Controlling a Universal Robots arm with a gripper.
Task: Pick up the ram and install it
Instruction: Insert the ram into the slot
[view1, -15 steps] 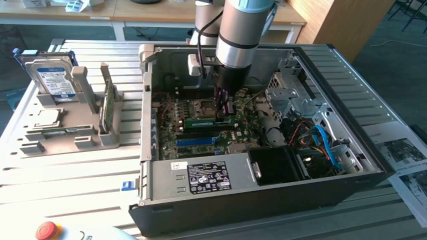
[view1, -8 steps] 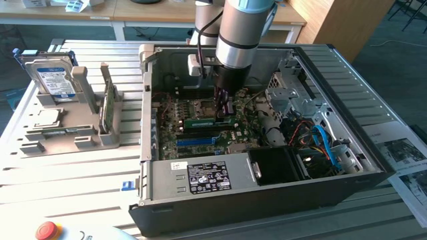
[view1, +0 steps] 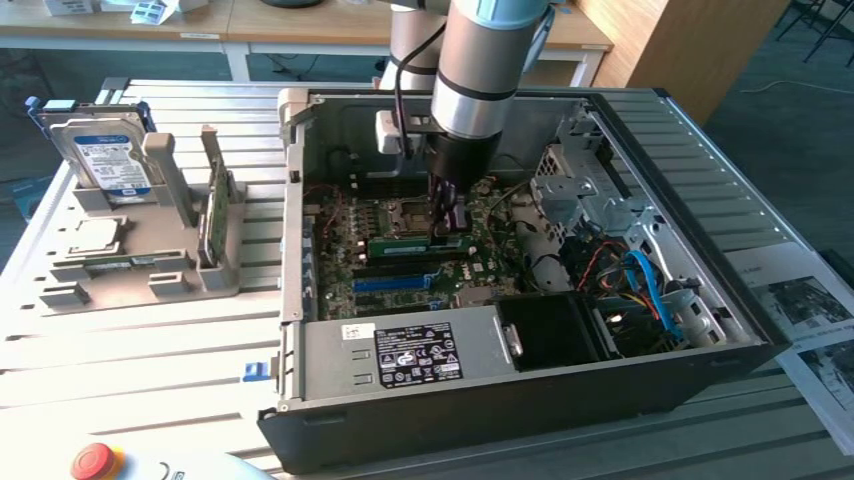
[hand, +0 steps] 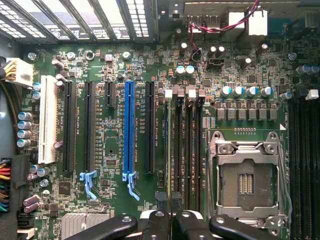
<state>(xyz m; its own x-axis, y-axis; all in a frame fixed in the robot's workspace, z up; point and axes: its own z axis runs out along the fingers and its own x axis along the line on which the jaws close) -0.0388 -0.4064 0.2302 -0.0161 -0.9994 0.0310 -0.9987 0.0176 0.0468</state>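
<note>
Gripper (hand: 169, 201) pinched nearly shut, looks clamped on the ram (view1: 400, 243), which sits just below it at the memory slots (hand: 189, 150) beside the CPU socket (hand: 247, 180). Light, stiff, brittle board: hold top edge, off the chips, push straight.

Your bench
The motherboard (view1: 374, 215) lies in the case (view1: 534, 400) on the table (view1: 160, 340); parts stand (view1: 134, 275) beside it, at the exterior view's left.
</note>
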